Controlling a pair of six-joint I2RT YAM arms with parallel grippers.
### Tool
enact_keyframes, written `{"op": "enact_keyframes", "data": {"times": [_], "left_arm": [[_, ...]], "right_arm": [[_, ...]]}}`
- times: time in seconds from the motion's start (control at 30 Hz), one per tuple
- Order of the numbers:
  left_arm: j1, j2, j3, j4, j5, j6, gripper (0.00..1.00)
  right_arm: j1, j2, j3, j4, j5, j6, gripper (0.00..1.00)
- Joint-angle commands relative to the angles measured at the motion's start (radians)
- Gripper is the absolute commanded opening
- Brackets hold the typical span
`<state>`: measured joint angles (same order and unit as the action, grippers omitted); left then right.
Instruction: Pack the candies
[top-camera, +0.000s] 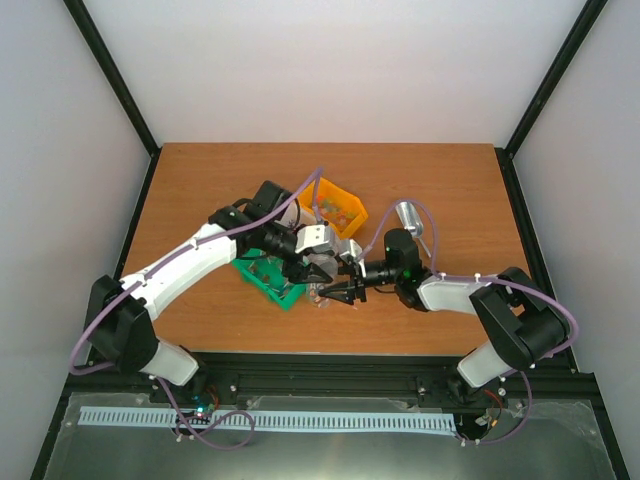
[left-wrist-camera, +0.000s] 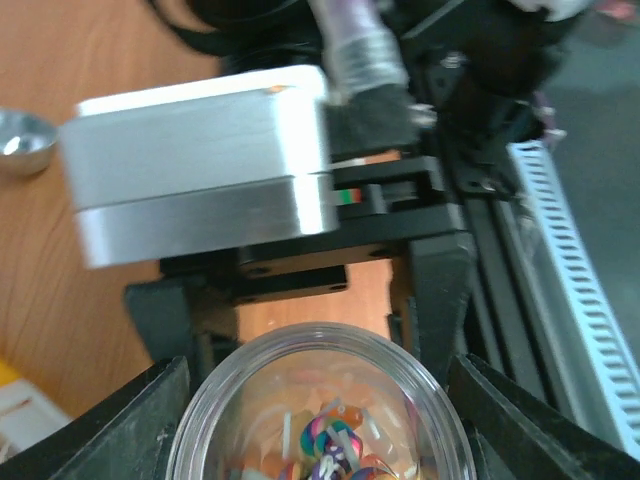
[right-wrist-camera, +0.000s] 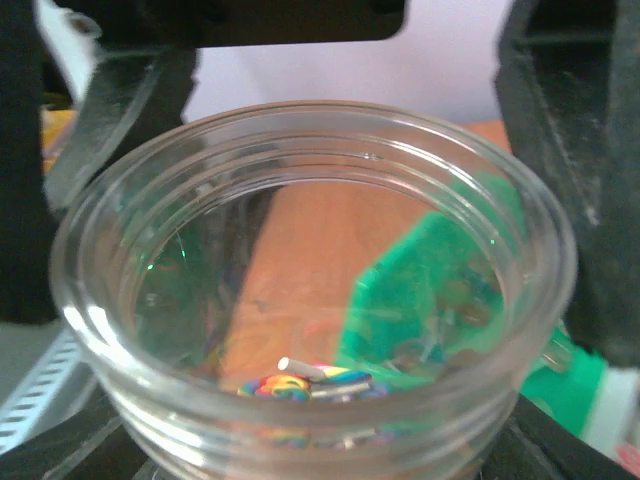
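Observation:
A small clear plastic jar sits between my two grippers well above the table, by the green bin. A few candies lie inside it, striped in many colours; they also show in the right wrist view. My left gripper has its jaws against the jar's sides. My right gripper holds the same jar from the opposite side, its rim close to the camera. In the top view the left gripper and right gripper meet at the jar. More candies lie in the orange bin.
A silver metal scoop lies on the table to the right of the orange bin; its bowl shows at the left edge of the left wrist view. The green bin shows through the jar in the right wrist view. Black frame rails run along the table's near edge.

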<state>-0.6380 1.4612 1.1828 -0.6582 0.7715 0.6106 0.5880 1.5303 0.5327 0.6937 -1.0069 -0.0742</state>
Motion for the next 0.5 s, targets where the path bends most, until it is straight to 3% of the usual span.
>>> {"op": "enact_keyframes", "data": {"times": [0.0, 0.1, 0.27, 0.47], "left_arm": [[-0.009, 0.035, 0.134, -0.413, 0.289, 0.402, 0.58], [-0.009, 0.05, 0.163, -0.419, 0.253, 0.391, 0.6], [-0.009, -0.037, 0.045, -0.089, 0.042, 0.087, 0.8], [-0.008, -0.048, 0.016, 0.037, -0.096, -0.114, 0.86]], "right_arm": [[-0.022, -0.031, 0.07, 0.021, -0.189, 0.067, 0.12], [-0.022, -0.049, 0.075, -0.001, -0.161, 0.063, 0.12], [-0.024, -0.053, 0.066, -0.021, -0.024, 0.038, 0.1], [-0.024, -0.045, 0.053, 0.002, 0.142, 0.055, 0.1]]}}
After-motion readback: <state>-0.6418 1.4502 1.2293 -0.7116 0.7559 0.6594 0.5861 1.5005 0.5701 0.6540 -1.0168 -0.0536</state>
